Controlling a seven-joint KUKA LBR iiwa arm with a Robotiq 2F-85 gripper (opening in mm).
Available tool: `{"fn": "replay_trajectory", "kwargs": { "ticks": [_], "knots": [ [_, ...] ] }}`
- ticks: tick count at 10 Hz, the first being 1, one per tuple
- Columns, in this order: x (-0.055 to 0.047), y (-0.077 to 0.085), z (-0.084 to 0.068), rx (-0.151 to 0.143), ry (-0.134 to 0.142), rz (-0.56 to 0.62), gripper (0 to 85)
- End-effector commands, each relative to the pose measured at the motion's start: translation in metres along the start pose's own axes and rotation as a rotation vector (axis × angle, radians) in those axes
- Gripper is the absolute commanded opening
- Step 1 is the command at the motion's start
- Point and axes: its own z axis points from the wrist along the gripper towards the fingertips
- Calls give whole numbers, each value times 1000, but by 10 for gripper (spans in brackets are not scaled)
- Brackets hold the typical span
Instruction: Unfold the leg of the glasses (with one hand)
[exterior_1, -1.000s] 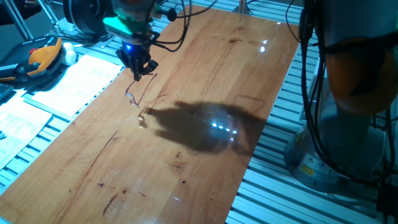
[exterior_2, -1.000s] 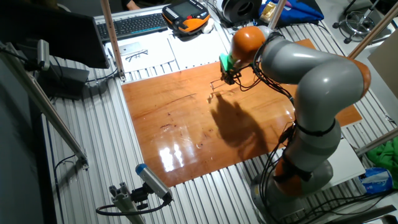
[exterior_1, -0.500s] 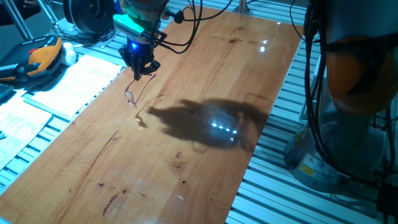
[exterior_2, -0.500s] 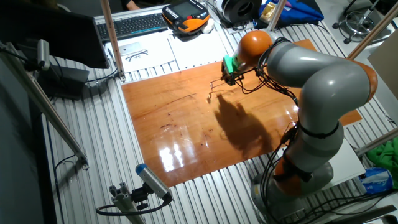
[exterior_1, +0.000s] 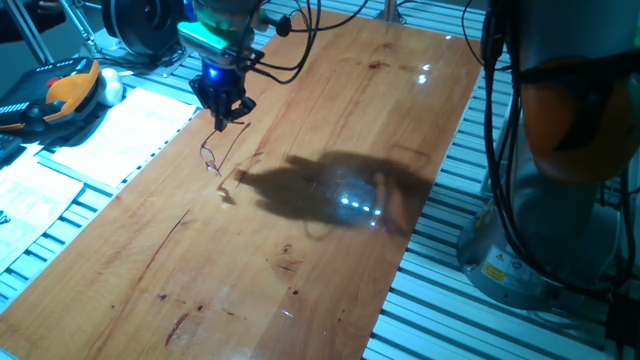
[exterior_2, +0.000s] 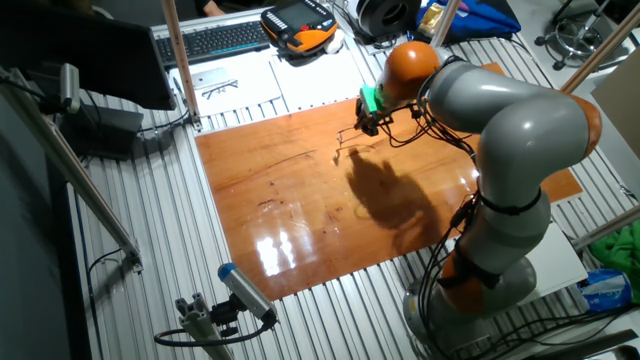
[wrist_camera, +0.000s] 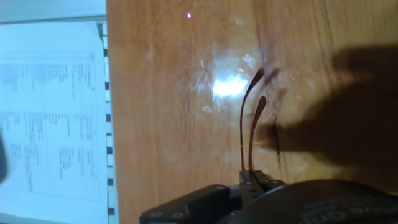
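Note:
The glasses (exterior_1: 212, 154) are thin reddish wire, hanging from my gripper (exterior_1: 224, 118) just above the wooden table (exterior_1: 340, 110) near its far left edge. In the other fixed view the gripper (exterior_2: 362, 128) sits under the teal ring with the glasses (exterior_2: 343, 141) trailing off its tip. The hand view shows the gripper (wrist_camera: 252, 179) shut at the bottom edge, with two slim legs (wrist_camera: 260, 103) of the glasses running out from between the fingers, side by side over the wood. The lenses are hidden in that view.
Printed paper sheets (exterior_1: 120, 135) lie left of the table, also seen in the hand view as paper (wrist_camera: 50, 118). An orange-black handset (exterior_1: 70, 90) and a keyboard (exterior_2: 215, 40) lie beyond. The arm's dark shadow (exterior_1: 330, 190) falls mid-table.
The gripper stays almost in place, still shut on the glasses. The arm's upper part has shifted a little and its shadow on the table has drifted right.

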Motion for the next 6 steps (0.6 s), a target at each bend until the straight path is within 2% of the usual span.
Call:
{"fn": "replay_trajectory", "kwargs": {
  "ticks": [1,5,6],
  "knots": [
    [-2,-1,1,-3,10,-8,0],
    [-8,-6,7,-27,90,-52,0],
    [-8,-6,8,-20,98,-72,0]
  ]
}}
